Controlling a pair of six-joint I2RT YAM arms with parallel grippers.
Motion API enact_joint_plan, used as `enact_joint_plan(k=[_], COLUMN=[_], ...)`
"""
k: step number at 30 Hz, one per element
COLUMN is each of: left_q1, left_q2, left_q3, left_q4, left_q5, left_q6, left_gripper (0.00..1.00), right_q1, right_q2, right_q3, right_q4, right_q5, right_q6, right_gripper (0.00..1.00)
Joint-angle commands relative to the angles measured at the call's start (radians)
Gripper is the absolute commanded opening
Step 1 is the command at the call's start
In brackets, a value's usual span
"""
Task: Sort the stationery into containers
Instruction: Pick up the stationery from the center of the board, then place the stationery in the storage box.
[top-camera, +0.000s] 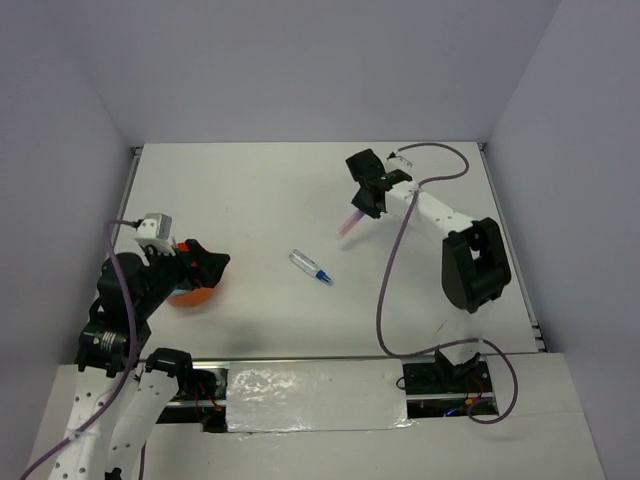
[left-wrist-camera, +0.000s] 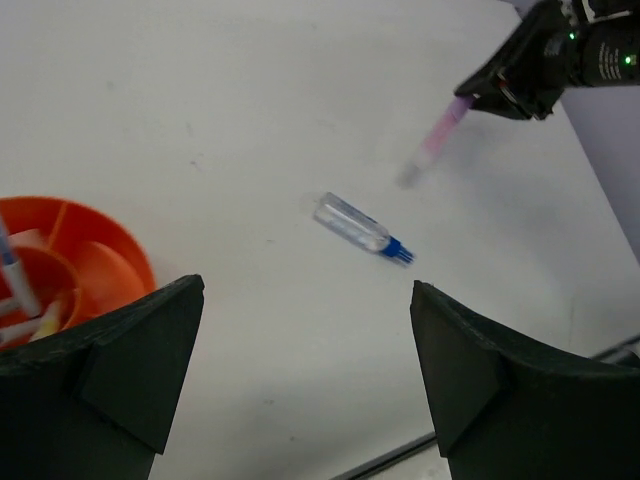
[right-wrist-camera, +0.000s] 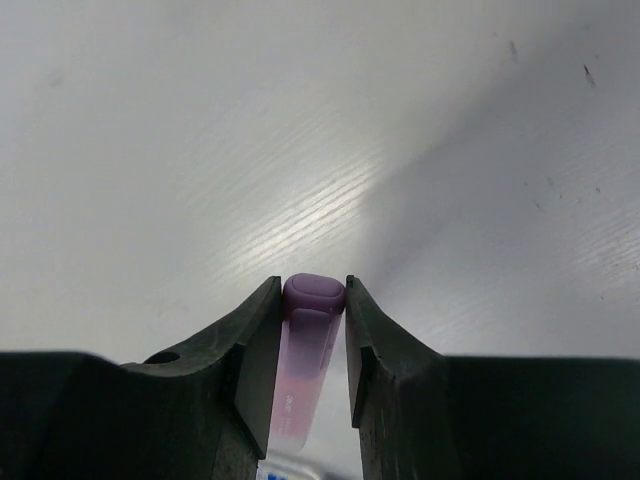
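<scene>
My right gripper (top-camera: 366, 205) is shut on a pink capsule-like piece (top-camera: 349, 221) with a purple cap (right-wrist-camera: 313, 296), held above the table at the far right; it also shows in the left wrist view (left-wrist-camera: 436, 140). A clear blue-tipped pen (top-camera: 310, 267) lies on the table's middle, also in the left wrist view (left-wrist-camera: 363, 229). The orange cup (top-camera: 190, 296) sits at the near left, holding several pens and pieces (left-wrist-camera: 25, 300). My left gripper (top-camera: 212, 266) is open and empty, just above and beside the cup.
Grey walls enclose the white table (top-camera: 260, 200) on three sides. A purple cable (top-camera: 395, 260) loops from the right arm over the table's right half. The right arm's black body (top-camera: 475, 265) stands at the near right.
</scene>
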Motion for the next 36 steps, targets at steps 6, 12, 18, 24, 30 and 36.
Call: enact_joint_plan(k=[6, 12, 18, 24, 30, 36], left_q1=[-0.006, -0.010, -0.033, -0.067, -0.075, -0.076], left_q2=[0.153, 0.234, 0.268, 0.256, 0.282, 0.290], left_q3=[-0.018, -0.022, -0.024, -0.028, -0.033, -0.005], left_q4=[0.316, 0.470, 0.410, 0.404, 0.367, 0.321], left_q5=[0.480, 0.726, 0.749, 0.740, 0.719, 0.618], left_q6=[-0.006, -0.060, 0.009, 0.027, 0.055, 0.076], left_gripper=[0.96, 0.96, 0.94, 0.93, 0.85, 0.70], right_q1=[0.247, 0.489, 0.673, 0.772, 0.828, 0.868], right_q2=[-0.327, -0.475, -0.496, -0.399, -0.325, -0.279], right_q3=[-0.145, -0.139, -0.099, 0.030, 0.134, 0.192], right_q4=[0.200, 0.237, 0.284, 0.232, 0.222, 0.192], right_q5=[0.109, 0.077, 0.132, 0.207, 0.240, 0.264], right_q6=[-0.359, -0.447, -0.465, -0.467, -0.473, -0.496], right_gripper=[0.00, 0.00, 0.00, 0.00, 0.00, 0.00])
